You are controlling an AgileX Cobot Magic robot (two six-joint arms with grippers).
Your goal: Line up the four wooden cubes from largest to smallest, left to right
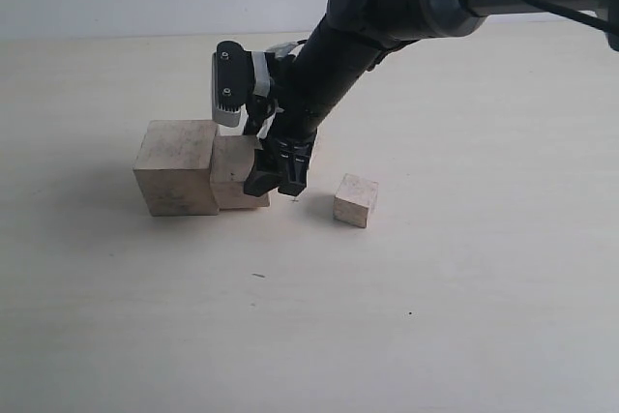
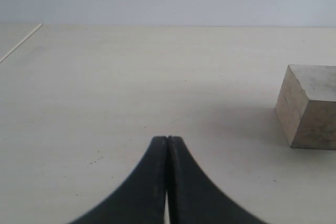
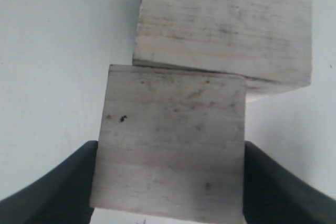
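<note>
The black right gripper (image 1: 280,181) reaches across the cream tabletop (image 1: 435,316) and clamps a medium cube (image 1: 232,169) of pale beige, plain wood. In the right wrist view its two fingers (image 3: 52,187) press flat against opposite sides of the medium cube (image 3: 170,140), parted only as wide as the block between them. The medium cube is held just above the tabletop, one face touching the large cube (image 1: 177,166) of the same pale, speckled wood, which stands on its left in the exterior view. A small cube (image 1: 355,200) of matching wood rests to the right of the gripper, apart from it and from the other two. The black left gripper (image 2: 167,142) is closed tip to tip, holding nothing, above bare tabletop.
</note>
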